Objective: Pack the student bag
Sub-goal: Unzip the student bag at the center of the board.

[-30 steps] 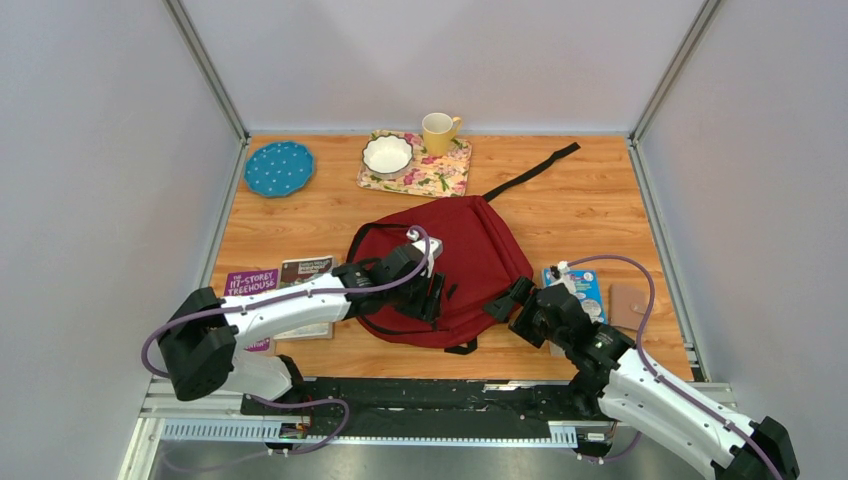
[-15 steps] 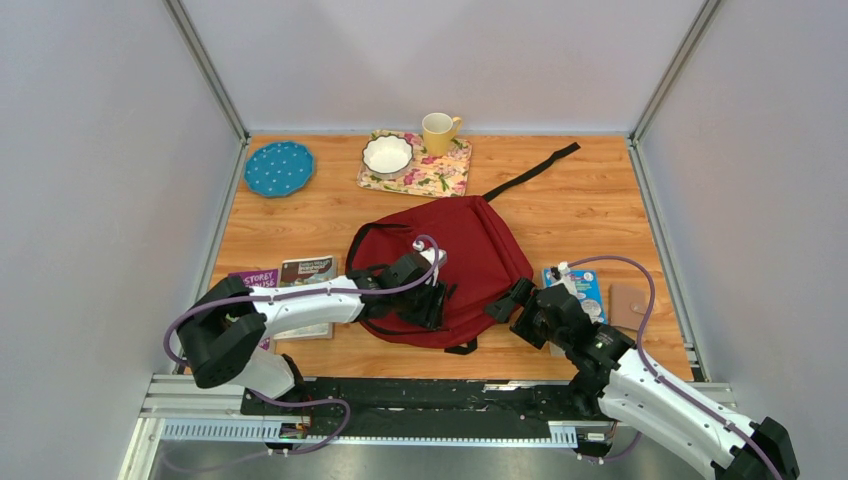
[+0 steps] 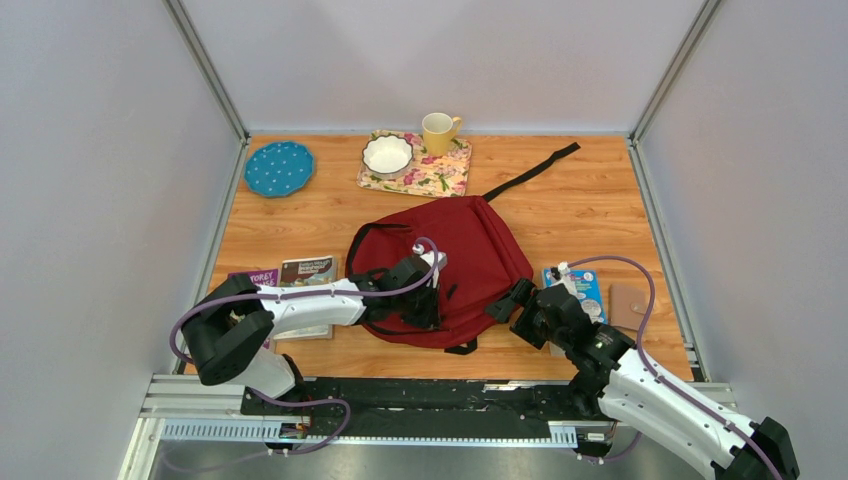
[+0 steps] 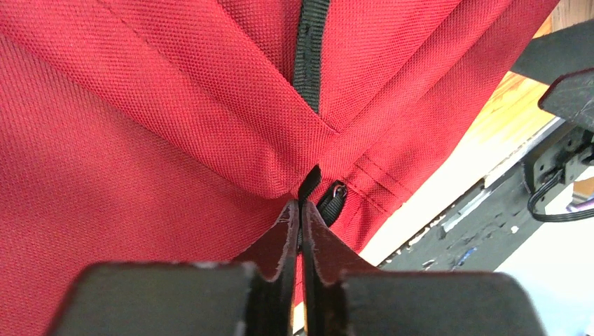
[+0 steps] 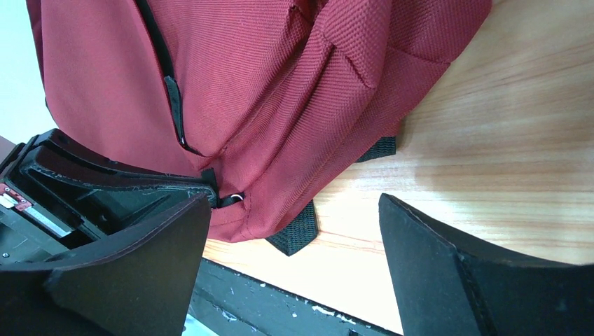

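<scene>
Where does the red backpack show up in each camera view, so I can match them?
Top external: the student bag lies mid-table, toward the near edge.
Left wrist: it fills most of the frame.
Right wrist: it takes the upper left, with the wood table to its right.
Shared landmark: the left gripper, shut on the black pull tab at the bag's near edge, shows in all three.

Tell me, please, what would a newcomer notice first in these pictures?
The dark red student bag in the middle of the table catches the eye first. At its near edge the left tool is shut on a black pull tab; the right tool stands open beside the bag. At the far edge, a yellow mug and white bowl sit on a floral tray.
</scene>
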Robot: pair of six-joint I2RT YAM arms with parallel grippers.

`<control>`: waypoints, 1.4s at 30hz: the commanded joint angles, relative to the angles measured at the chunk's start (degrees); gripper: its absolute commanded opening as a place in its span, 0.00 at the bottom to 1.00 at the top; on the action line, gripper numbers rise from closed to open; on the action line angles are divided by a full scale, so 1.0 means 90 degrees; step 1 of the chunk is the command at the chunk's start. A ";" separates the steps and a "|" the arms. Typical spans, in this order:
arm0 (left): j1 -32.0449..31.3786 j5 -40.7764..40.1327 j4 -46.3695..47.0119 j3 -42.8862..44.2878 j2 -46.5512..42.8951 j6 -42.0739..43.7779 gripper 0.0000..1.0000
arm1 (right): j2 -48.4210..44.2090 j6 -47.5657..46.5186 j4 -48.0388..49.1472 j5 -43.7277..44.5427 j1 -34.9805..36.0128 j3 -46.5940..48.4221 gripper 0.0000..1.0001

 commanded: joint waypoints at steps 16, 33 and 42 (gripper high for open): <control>-0.0025 0.0337 0.0327 -0.0069 -0.0595 0.0151 0.00 | 0.1761 -0.0093 0.1122 0.0036 -0.0720 0.0405 0.40; -0.0239 0.0327 -0.0318 -0.1514 -0.2245 0.0064 0.00 | 0.2943 -0.2845 0.0685 -0.0335 -0.1805 0.1957 0.00; -0.0737 0.0337 -0.0406 -0.1652 -0.2686 0.0102 0.00 | 0.1384 -0.2995 0.0351 -0.1604 -0.1698 0.1061 0.00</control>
